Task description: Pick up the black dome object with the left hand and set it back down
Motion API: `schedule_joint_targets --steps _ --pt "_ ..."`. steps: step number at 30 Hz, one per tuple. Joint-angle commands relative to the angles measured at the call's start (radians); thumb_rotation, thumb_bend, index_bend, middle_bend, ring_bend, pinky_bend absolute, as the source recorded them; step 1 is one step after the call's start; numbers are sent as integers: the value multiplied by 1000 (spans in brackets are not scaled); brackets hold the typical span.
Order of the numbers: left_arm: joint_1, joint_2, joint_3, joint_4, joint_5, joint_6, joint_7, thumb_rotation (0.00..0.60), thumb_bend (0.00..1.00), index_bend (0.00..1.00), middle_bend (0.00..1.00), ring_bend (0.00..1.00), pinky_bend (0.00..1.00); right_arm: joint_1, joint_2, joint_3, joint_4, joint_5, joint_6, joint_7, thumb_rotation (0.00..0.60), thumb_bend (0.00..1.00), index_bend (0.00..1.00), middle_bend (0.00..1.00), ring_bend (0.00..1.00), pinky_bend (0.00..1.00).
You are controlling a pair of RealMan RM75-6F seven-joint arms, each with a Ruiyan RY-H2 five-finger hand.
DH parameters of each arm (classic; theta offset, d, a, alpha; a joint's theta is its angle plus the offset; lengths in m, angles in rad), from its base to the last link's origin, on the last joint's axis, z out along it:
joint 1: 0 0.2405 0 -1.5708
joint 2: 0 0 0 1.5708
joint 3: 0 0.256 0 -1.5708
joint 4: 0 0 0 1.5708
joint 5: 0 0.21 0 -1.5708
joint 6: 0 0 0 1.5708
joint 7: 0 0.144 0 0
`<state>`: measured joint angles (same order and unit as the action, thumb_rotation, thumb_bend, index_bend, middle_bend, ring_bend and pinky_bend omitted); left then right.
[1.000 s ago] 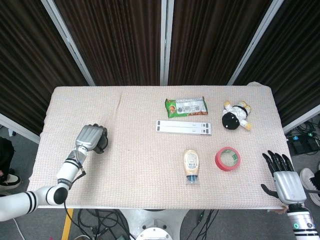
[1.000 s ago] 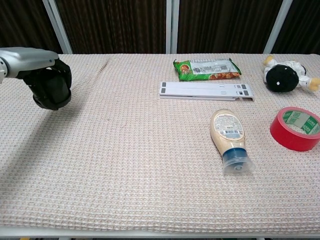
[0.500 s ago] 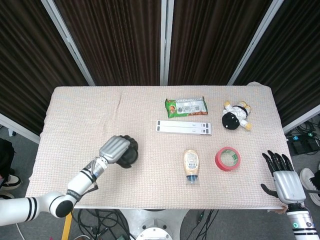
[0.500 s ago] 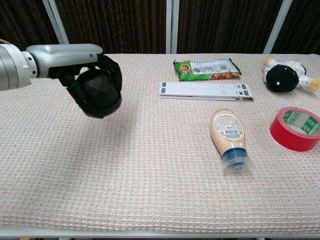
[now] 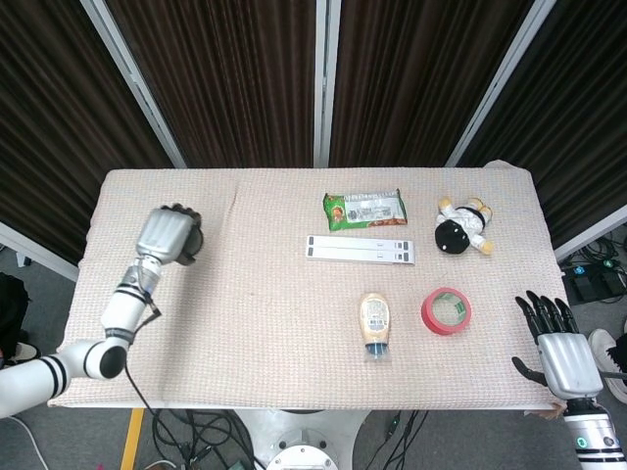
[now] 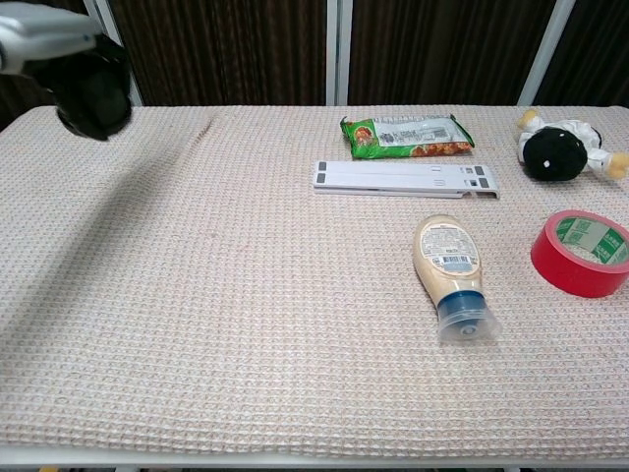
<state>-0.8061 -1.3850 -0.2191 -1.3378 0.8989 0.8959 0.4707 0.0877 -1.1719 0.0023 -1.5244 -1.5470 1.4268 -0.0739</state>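
Dome [image 5: 186, 242] sits inside my left hand [image 5: 163, 235], fingers wrapped round it from the side, so it lies right beside my palm w/ nothing between. In the chest view the hand [image 6: 39, 29] and dome [image 6: 90, 88] are high at the far-left edge, a soft shadow spread on the counter [image 5: 265, 323] below, so I judge it's lifted clear, not touching the cloth. Coming move turns on one thing: bare cloth lies directly beneath, so setting down is a straight drop, no sideways shift needed. Dome is round, no long axis to line up; flat side should face down, tho I can't tell its tilt from here.

Moving right: snack packet [image 5: 364, 210], white strip [image 5: 360, 249], sauce bottle [image 5: 373, 324], red tape roll [image 5: 447, 310] and plush toy [image 5: 462, 227] are all well apart from the drop spot. My right hand [image 5: 557, 345] hangs off the counter's near-right corner, fingers spread, holding nothing, far from the dome.
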Motion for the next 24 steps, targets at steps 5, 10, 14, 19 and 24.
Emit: schedule_joint_targets --steps 5,10,14,19,24 --pt "3 35 21 -223 44 17 16 600 77 411 452 281 375 7 -14 -14 2 -6 -26 -13 600 101 0 0 0 0" --pt "5 7 59 -444 178 1 -58 600 78 406 452 280 375 8 -20 -11 11 6 -34 -14 600 101 0 0 0 0" --pt "6 -18 75 -430 216 18 -64 600 78 406 452 281 374 11 -20 -9 15 16 -44 -12 600 101 0 0 0 0" --pt "5 -40 65 -215 132 63 12 600 79 406 452 281 375 12 -25 -7 26 25 -52 -3 600 101 0 0 0 0" --pt "-1 -54 46 32 21 95 121 600 79 406 452 281 375 12 -31 -8 37 28 -55 3 600 101 0 0 0 0"
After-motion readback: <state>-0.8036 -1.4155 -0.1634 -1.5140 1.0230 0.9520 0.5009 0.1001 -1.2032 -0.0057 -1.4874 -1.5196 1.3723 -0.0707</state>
